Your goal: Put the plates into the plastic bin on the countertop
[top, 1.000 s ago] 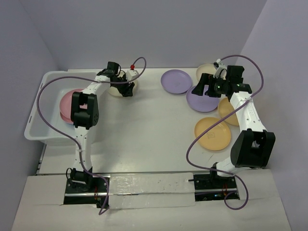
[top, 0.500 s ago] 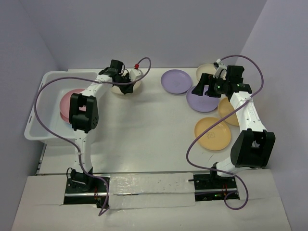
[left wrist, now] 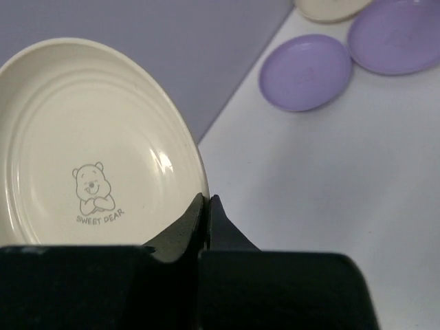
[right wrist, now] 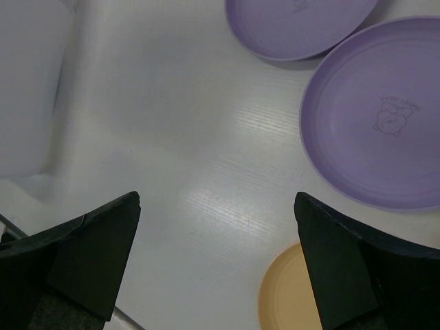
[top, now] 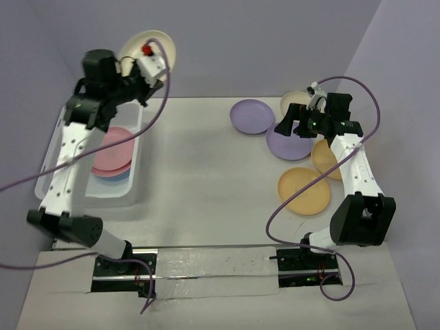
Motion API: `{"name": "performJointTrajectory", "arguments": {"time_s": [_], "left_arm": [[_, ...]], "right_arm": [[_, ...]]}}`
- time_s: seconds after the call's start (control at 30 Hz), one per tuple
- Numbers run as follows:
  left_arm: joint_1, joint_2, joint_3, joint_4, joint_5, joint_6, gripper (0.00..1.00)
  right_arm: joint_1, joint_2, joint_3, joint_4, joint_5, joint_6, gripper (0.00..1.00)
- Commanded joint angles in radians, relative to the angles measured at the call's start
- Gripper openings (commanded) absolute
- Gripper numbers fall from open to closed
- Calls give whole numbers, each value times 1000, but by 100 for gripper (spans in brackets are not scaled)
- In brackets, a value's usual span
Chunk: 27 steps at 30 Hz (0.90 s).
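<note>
My left gripper is raised high near the back wall, above the far end of the plastic bin. It is shut on the rim of a cream plate with a bear print, held tilted in the air. Pink plates lie stacked in the bin over a blue one. My right gripper is open and holds nothing, hovering beside a large purple plate. A smaller purple plate, a cream plate and two orange-yellow plates lie on the countertop.
The second orange-yellow plate lies partly under my right arm. Purple cables loop from both arms over the table. Walls close in the back and both sides. The bin's near wall shows at the left of the right wrist view.
My left gripper shut on the cream plate at the back of the table, then lifted it up and left towards the bin. The right arm has stayed put.
</note>
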<state>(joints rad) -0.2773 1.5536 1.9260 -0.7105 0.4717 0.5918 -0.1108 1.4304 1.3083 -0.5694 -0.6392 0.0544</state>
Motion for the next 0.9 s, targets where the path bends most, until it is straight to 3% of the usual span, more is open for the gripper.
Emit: {"name": "performJointTrajectory", "arguments": {"time_s": [0.0, 0.13, 0.27, 0.73, 0.8, 0.87], "left_arm": [[230, -111, -163, -85, 88, 101, 0], [442, -164, -282, -151, 145, 247, 0], [537, -124, -362, -152, 143, 314, 0], [579, 100, -440, -51, 185, 255, 0], [579, 125, -436, -59, 183, 248, 10], [579, 128, -438, -47, 172, 234, 39]], "right_arm": [[19, -34, 2, 20, 6, -25, 100], [36, -23, 9, 12, 32, -34, 100], [55, -5, 32, 0, 44, -34, 100], [87, -29, 25, -1, 91, -42, 100], [90, -27, 25, 0, 99, -42, 100], [95, -25, 25, 5, 116, -42, 100]]}}
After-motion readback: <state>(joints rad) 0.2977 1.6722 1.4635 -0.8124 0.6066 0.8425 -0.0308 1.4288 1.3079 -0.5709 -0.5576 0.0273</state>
